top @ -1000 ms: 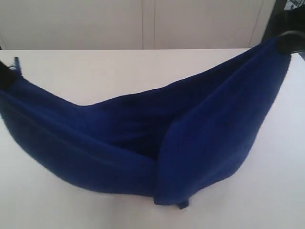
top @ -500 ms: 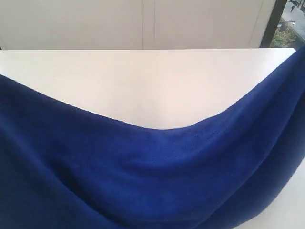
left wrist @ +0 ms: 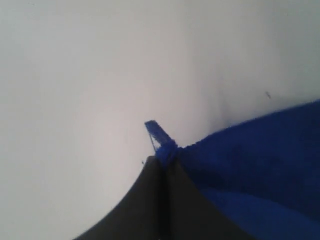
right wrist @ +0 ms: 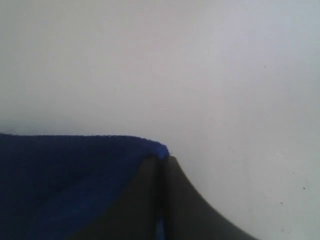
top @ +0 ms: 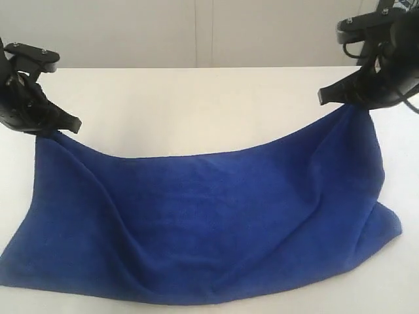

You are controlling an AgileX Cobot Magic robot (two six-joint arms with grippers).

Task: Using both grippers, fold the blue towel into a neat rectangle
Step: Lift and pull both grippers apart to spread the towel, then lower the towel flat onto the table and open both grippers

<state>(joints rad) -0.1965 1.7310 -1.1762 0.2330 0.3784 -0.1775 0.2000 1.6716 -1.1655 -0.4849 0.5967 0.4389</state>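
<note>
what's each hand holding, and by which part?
The blue towel: left hand pinches the corner with the tag, right hand the neighbouring corner.

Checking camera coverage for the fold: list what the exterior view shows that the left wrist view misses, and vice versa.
Exterior only: the right hand pinching its corner, and the whole blue towel sagging between both hands, lower edge on the white table. Left wrist only: the small tag poking out beyond the grip. Both: the left hand shut on a towel corner.
</note>
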